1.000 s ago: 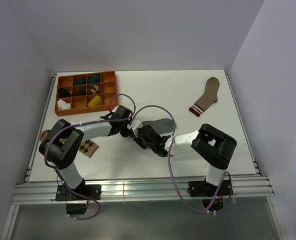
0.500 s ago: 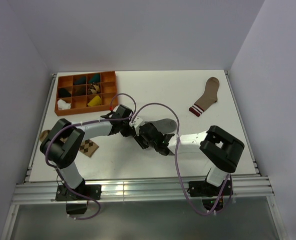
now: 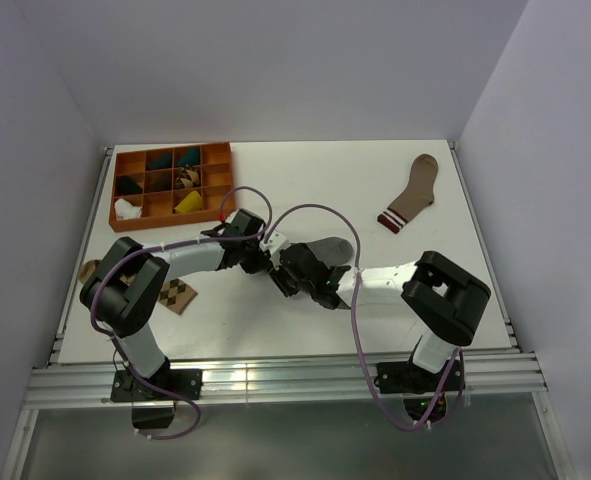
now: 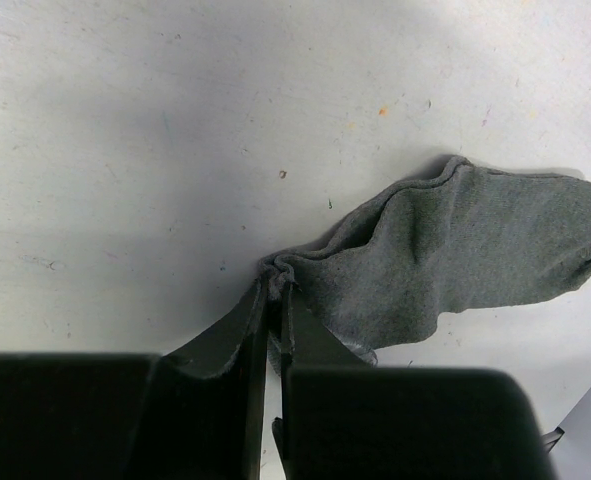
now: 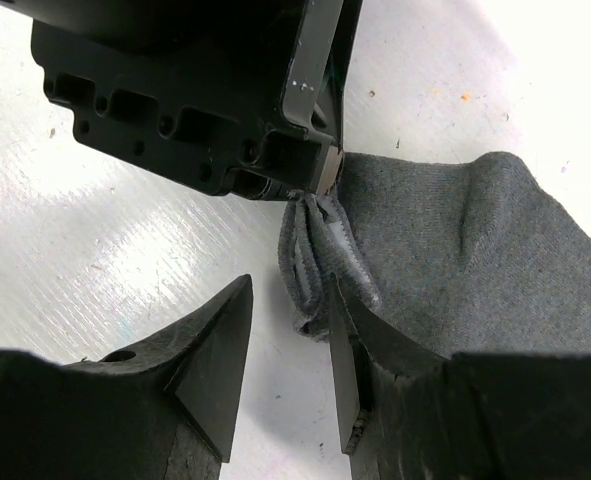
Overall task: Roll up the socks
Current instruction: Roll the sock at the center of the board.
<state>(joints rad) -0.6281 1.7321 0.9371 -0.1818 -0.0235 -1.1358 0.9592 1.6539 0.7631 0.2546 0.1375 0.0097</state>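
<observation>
Just right of the orange tray (image 3: 116, 200) and nearer the arm bases, the grey sock (image 4: 455, 250) lies on the table (image 3: 305, 175), cuff bunched. The left gripper (image 4: 272, 290) pinches that cuff tight. The right gripper (image 5: 288, 285) stands half-spread, a finger either side of the fold.

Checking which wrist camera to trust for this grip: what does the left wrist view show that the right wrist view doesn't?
Only the left wrist view: the grey sock along its whole length, out to its far end, lying wrinkled on the table.

Only the right wrist view: the right gripper, open, with its fingers either side of the sock's bunched edge. It also shows the outside of the left gripper.

Both: the left gripper shut on that bunched edge, and part of the grey sock on the white table.
</observation>
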